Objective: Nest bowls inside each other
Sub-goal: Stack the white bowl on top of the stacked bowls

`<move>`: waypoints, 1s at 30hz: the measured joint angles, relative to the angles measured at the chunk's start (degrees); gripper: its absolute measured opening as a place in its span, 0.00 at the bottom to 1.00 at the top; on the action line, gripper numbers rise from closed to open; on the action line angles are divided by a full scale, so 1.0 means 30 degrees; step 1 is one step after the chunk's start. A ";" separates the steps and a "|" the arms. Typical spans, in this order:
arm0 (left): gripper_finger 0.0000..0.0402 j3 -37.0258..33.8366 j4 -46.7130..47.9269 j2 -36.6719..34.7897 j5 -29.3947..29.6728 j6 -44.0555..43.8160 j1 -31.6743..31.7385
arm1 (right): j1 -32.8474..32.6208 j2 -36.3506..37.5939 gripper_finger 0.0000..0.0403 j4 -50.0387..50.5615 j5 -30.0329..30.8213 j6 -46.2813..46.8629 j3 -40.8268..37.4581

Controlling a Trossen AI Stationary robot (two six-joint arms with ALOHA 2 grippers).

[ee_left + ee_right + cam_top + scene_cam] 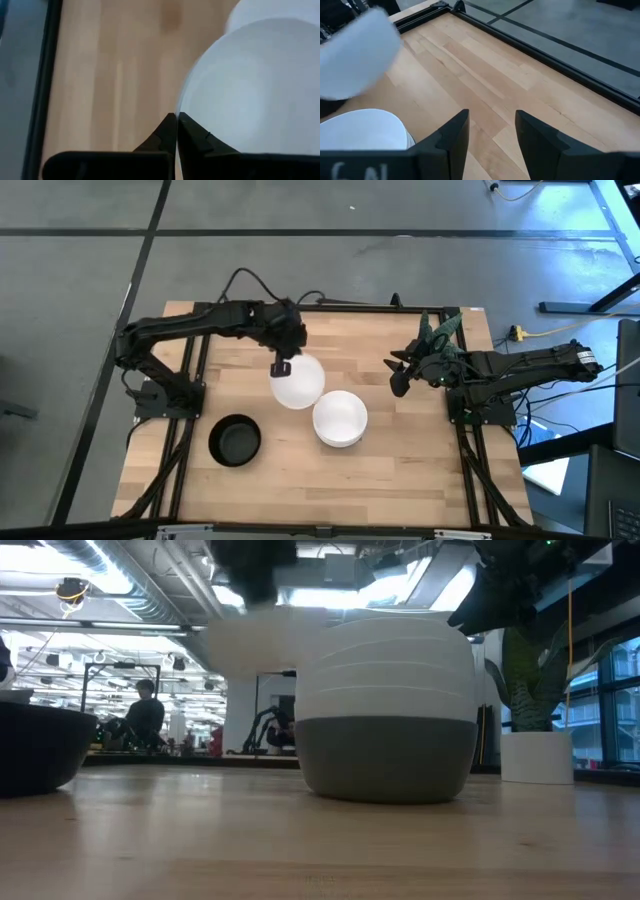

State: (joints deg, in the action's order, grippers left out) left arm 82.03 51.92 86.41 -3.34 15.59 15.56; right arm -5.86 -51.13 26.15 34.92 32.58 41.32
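Observation:
My left gripper (282, 366) is shut on a white bowl (298, 381) held above the table's middle; the low view shows this bowl (262, 635) in the air, to the left of the stack's top. A stack of nested bowls (340, 418), white ones over a dark grey one (385, 755), stands on the table just beside it. A black bowl (235, 440) sits alone toward the near left. My right gripper (400, 377) hovers open to the right of the stack, touching nothing. My left gripper pinches the white bowl's rim (181, 107) between its two fingers, one finger inside the bowl and one outside. The fingers come at it from above. The bowl is lifted clear of the table and hangs tilted below the fingers.
A small white pot (537, 756) with a spiky green plant (440, 330) stands near the far right corner, close to my right arm. Bare wood (420, 460) lies near the right and near edges. A black frame (555, 60) borders the table.

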 joint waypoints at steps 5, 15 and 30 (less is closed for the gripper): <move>0.00 0.1887 -0.1232 0.0086 -0.0937 -0.0708 -0.1134 | 0.0006 0.0000 0.40 0.0007 -0.0047 0.0155 0.0000; 0.00 0.2175 -0.4312 0.1096 -0.3098 -0.2528 -0.2396 | 0.0006 0.0000 0.40 0.0026 -0.0254 0.0546 0.0000; 0.00 0.2154 -0.5739 0.5746 -0.3159 -0.4070 -0.2726 | 0.0004 0.0000 0.40 0.0328 -0.2561 0.0526 0.0000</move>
State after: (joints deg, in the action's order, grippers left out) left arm 88.49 34.70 103.65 -12.82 3.38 7.38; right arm -5.85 -51.13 27.14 27.23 34.16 41.32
